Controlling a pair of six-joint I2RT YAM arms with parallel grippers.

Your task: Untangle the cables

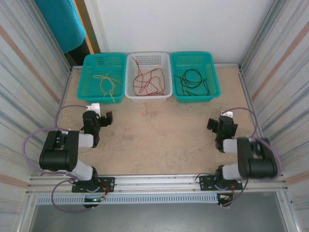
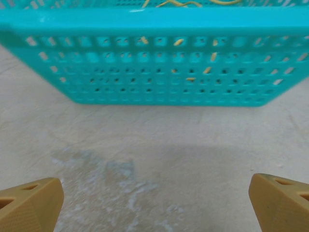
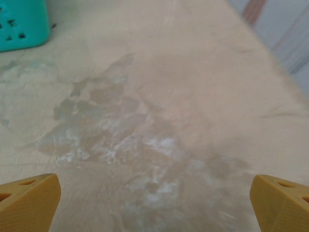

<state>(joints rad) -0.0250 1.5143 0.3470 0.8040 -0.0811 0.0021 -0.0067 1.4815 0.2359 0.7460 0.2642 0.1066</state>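
I see a beige table boxed in by corrugated metal walls on both sides, its middle bare and open. Three baskets sit side by side along the far edge. The left teal basket holds the yellowish-tan cable, loose strands with one tail running toward the near rim. The white basket holds the red cable, sprawled over its whole floor. The right teal basket holds the black cable in loose loops. My left tool faces its basket's near wall, jaws spread wide and empty. My right tool is over bare table, also spread wide and empty.
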